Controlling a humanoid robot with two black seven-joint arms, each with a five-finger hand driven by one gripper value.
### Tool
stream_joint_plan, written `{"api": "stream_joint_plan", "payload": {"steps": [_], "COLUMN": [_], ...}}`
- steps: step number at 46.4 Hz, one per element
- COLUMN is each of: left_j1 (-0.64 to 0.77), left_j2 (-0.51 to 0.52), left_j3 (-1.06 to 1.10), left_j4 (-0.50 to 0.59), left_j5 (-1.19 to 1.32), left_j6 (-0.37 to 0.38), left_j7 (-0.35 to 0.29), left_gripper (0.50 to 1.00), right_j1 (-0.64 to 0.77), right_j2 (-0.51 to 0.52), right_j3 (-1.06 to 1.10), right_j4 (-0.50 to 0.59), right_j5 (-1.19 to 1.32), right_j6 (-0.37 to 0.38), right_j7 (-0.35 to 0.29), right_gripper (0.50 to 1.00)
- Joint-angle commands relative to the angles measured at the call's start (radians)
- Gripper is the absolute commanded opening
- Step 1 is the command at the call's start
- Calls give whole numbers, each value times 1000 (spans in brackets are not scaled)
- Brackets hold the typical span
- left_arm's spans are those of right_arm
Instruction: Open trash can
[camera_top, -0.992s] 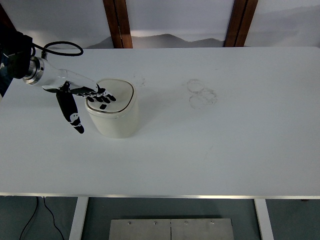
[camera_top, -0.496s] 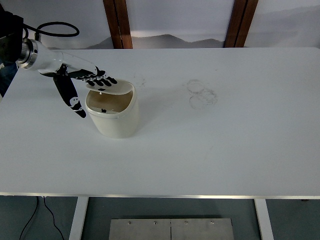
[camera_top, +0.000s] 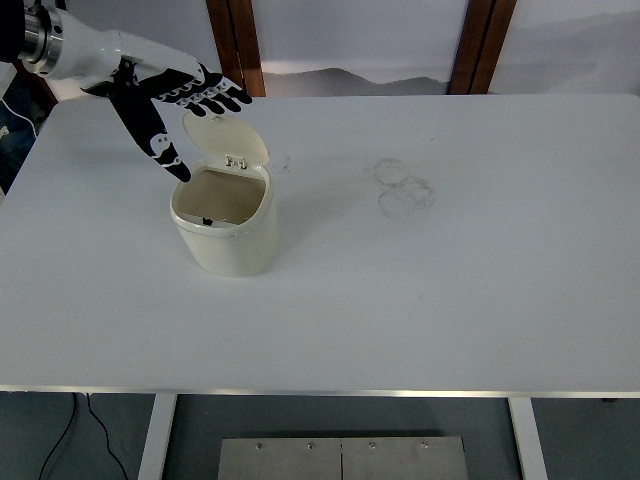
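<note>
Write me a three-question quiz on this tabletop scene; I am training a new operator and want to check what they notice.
1. True or false: the hinged lid of the cream plastic trash can stands raised, leaving the opening uncovered.
2. Which hand is in view? A) the left hand, B) the right hand, C) both.
3. Fill in: the black-and-white left hand hovers above the lid with its fingers ____ and holding nothing.

Key: 1 true; 2 A; 3 spread. The can sits on the white table, left of the faint ring marks.
</note>
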Motion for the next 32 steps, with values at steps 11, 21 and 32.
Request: {"api": "stream_joint_plan", "payload": {"steps": [11,21,32], "left_j1": [-25,-2,89], "left_j2": [-74,-117,-123], "left_j3": [-46,-115,-226], "left_j4": [216,366,483], "left_j5": [-169,-246,-335], "left_j6": [0,0,0], "left_j7": [-1,-7,-13], "left_gripper": [1000,1000,1000], "right_j1": [0,-2,-3], "right_j2": [0,0,0], "right_j3": [-1,-1,0], "right_j4": [1,1,-1], "right_j5": [0,-1,0], "right_j6": [0,0,0], "right_j7": [0,0,0], "right_gripper": [995,995,995]}}
